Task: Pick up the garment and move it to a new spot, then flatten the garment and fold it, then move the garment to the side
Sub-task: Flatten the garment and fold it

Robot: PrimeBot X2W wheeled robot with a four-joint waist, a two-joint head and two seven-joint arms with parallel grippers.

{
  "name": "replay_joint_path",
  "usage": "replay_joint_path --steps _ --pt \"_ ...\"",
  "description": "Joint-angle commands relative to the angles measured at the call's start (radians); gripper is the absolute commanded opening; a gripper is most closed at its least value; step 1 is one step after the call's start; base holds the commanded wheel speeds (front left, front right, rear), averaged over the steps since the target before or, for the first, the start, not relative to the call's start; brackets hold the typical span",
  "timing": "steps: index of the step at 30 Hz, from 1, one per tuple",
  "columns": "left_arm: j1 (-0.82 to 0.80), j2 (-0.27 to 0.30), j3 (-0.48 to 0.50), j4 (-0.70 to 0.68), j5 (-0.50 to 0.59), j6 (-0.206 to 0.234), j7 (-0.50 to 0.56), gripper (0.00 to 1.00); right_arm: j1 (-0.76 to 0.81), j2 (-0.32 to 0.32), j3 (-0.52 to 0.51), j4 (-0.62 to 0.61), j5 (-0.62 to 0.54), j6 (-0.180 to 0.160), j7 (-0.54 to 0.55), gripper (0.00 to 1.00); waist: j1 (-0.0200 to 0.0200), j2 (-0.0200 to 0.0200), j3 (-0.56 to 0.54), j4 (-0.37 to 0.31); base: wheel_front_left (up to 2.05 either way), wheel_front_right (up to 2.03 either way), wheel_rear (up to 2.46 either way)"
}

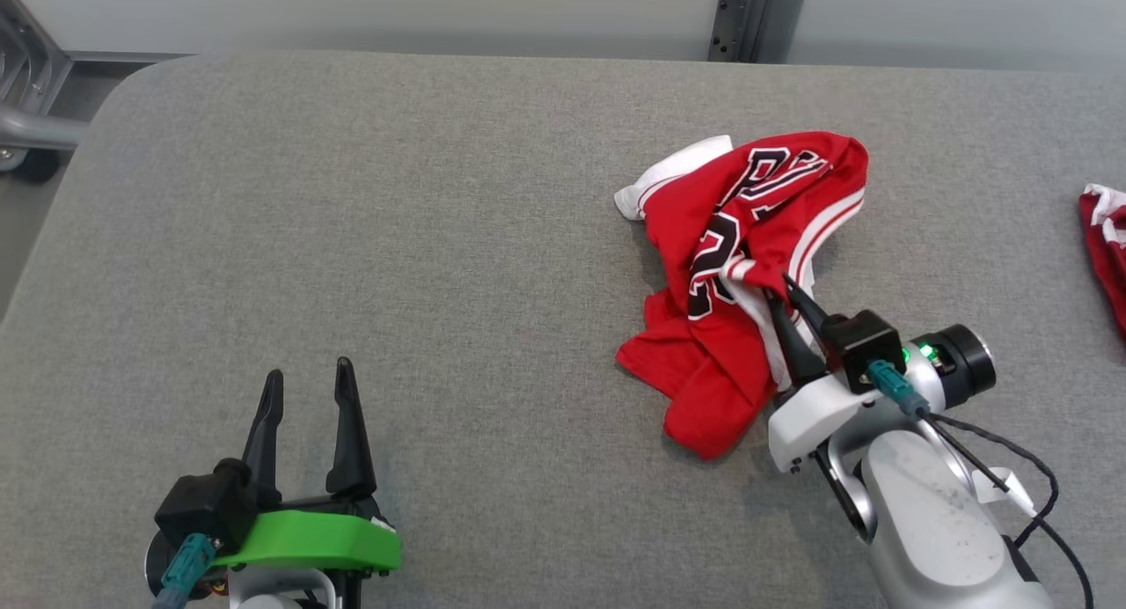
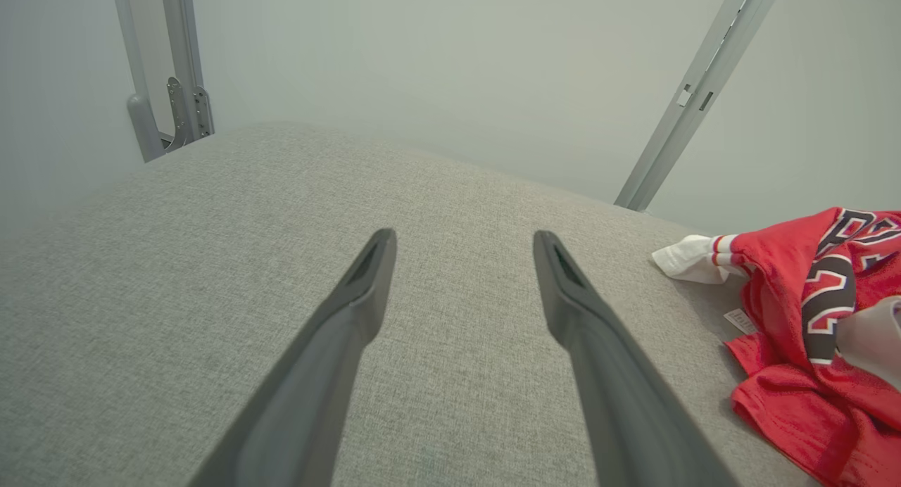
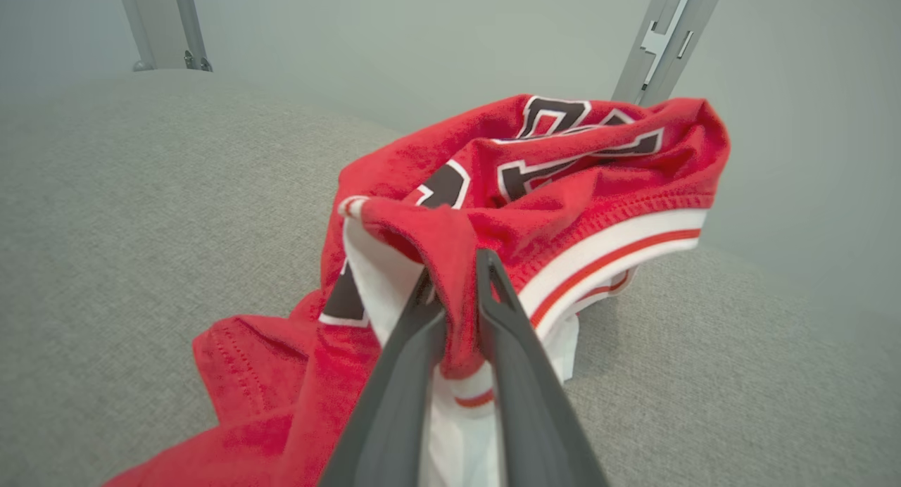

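- Nearest, left gripper (image 1: 309, 370): fingers spread wide, empty, well apart from the garment (image 1: 748, 195).
- Next, right gripper (image 1: 778, 290): fingers pinched onto a red-and-white fold of the garment.
- Farthest, garment: crumpled on the table's (image 1: 440, 239) right half, stretching away from that gripper; right arm nearer.

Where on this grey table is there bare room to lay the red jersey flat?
Widest bare stretch of table: between the left tool and the red jersey. A narrower strip lies between jersey and second red cloth. Crowded around the right tool.
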Motion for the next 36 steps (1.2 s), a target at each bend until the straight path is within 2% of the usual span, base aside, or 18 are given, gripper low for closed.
replay_joint_path --steps 1,7,12,18,26,27,29,30,31,32,36 --pt "0.0 0.001 0.003 -0.003 -0.006 0.004 0.0 1.0 -0.011 -0.004 -0.016 -0.017 0.004 0.0 -0.004 0.0 0.0 0.0 -0.005 -0.009 0.0 0.0 0.0" --pt "0.013 0.001 0.003 -0.005 0.005 -0.002 0.0 1.0 -0.005 -0.011 -0.105 -0.078 -0.037 0.0 -0.003 0.0 0.0 0.0 -0.014 -0.039 0.0 0.0 0.0" --pt "0.015 0.001 -0.005 0.001 0.012 -0.008 0.0 1.0 -0.007 -0.071 -0.168 -0.073 -0.078 0.0 -0.004 0.0 0.0 0.0 -0.012 -0.055 0.0 0.0 0.0" --pt "0.005 0.001 -0.013 0.003 0.018 -0.012 0.0 1.0 -0.04 -0.16 -0.224 -0.015 -0.1 -0.001 -0.002 0.0 0.0 0.0 0.018 -0.061 0.0 0.0 0.0" --pt "-0.018 0.001 -0.013 0.005 0.033 -0.018 0.0 1.0 -0.074 -0.207 -0.292 0.077 -0.117 -0.001 -0.002 0.0 0.0 0.0 0.065 -0.079 0.0 0.0 0.0" --pt "-0.02 0.001 -0.014 0.006 0.035 -0.017 0.0 1.0 -0.075 -0.209 -0.297 0.089 -0.119 -0.001 -0.003 0.03 0.0 0.0 0.067 -0.084 0.0 0.0 0.0" --pt "-0.02 0.001 -0.014 0.009 0.039 -0.017 0.0 1.0 -0.079 -0.207 -0.302 0.101 -0.121 -0.001 -0.003 0.49 0.0 0.0 0.066 -0.095 0.0 0.0 0.0" --pt "-0.02 0.001 -0.014 0.01 0.04 -0.017 0.0 1.0 -0.079 -0.205 -0.302 0.1 -0.122 -0.001 -0.003 0.92 0.0 0.0 0.065 -0.101 0.0 0.0 0.0" --pt "-0.02 0.001 -0.012 0.011 0.041 -0.017 0.0 1.0 -0.076 -0.203 -0.299 0.097 -0.12 -0.001 -0.003 0.92 0.0 0.0 0.062 -0.109 0.0 0.0 0.0" --pt "-0.02 0.001 -0.013 0.012 0.043 -0.017 0.0 1.0 -0.071 -0.205 -0.301 0.092 -0.116 -0.001 -0.003 1.0 0.0 0.0 0.06 -0.115 0.0 0.0 0.0" --pt "-0.015 0.002 -0.008 0.014 0.044 -0.016 0.0 1.0 -0.038 -0.197 -0.309 0.045 -0.102 -0.001 -0.003 1.0 0.0 0.0 0.044 -0.145 0.0 0.0 0.0"
